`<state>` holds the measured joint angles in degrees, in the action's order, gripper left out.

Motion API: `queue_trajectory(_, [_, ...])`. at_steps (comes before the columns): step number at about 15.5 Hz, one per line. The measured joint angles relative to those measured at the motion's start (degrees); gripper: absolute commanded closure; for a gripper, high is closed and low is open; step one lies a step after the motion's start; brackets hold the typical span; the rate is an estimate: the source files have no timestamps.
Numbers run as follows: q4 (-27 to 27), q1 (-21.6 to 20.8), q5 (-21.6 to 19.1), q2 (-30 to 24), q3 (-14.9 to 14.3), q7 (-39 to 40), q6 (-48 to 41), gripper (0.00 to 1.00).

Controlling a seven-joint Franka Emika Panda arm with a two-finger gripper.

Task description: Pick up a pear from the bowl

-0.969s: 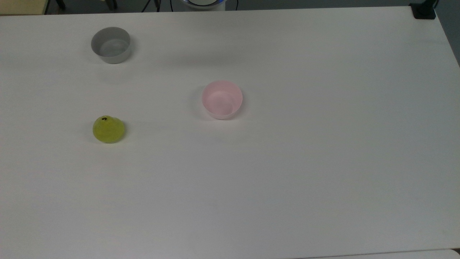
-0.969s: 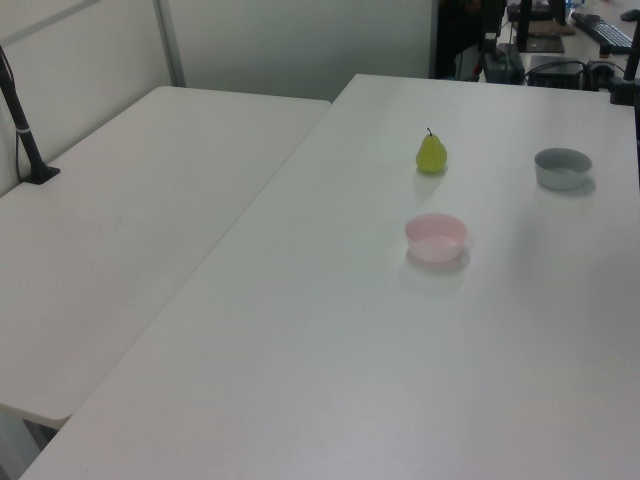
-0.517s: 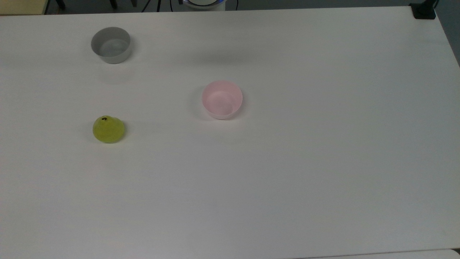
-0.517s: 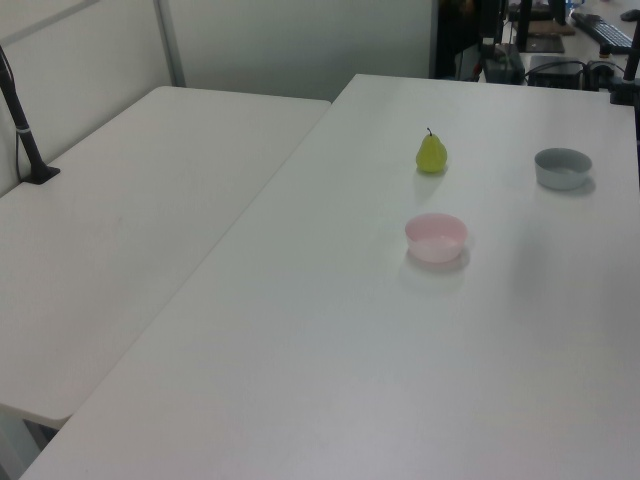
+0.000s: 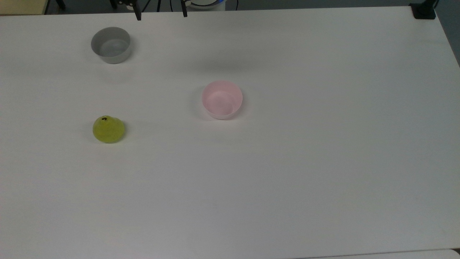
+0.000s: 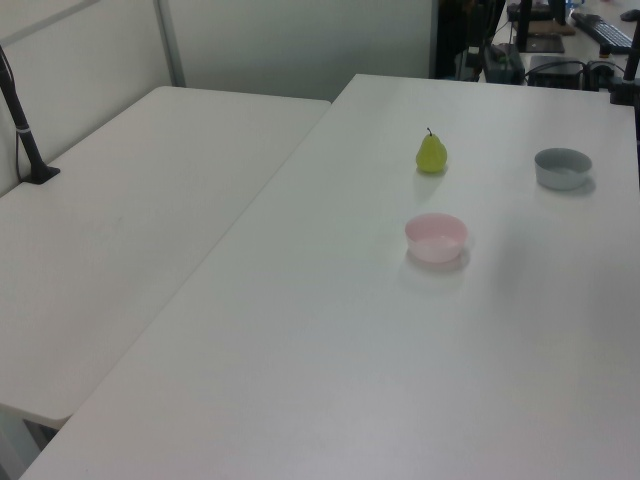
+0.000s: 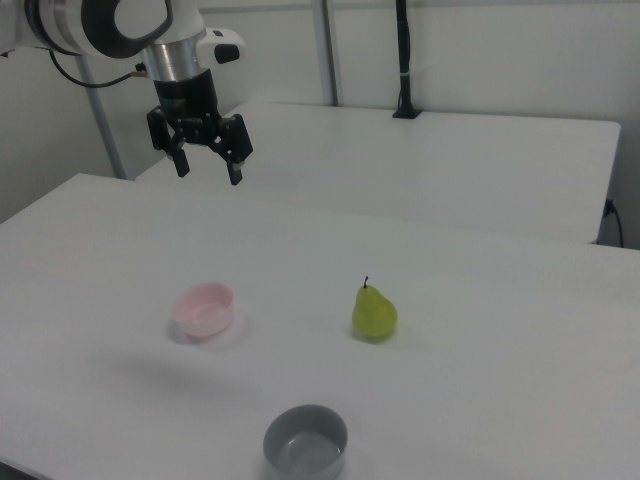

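The yellow-green pear (image 5: 108,129) stands upright on the white table, outside any bowl; I also see the pear (image 6: 431,154) in the left view and the pear (image 7: 374,313) in the right view. The pale pink bowl (image 5: 221,99) is empty and sits mid-table, a good way to the top view's right of the fruit. It appears as the bowl (image 6: 435,237) and the bowl (image 7: 204,308) elsewhere. My gripper (image 7: 210,174) hangs open and empty, high above the table behind the pink bowl. Its two fingertips poke in at the top view's upper edge as the gripper (image 5: 161,16).
A grey bowl (image 5: 110,44), also empty, sits near the top view's upper left corner. A black clamp (image 5: 424,10) grips the table's upper right corner. A second white table (image 6: 130,220) adjoins on the left view's left, with a black post (image 6: 25,120) on it.
My gripper's fingertips have come into the top view at its upper edge. The pear and both bowls have not moved.
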<state>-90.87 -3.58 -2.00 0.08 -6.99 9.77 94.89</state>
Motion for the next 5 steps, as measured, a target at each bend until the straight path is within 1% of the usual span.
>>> queue_trajectory(5, [-0.09,-0.39,0.0,0.04,-0.55,-0.02,0.01,0.0])
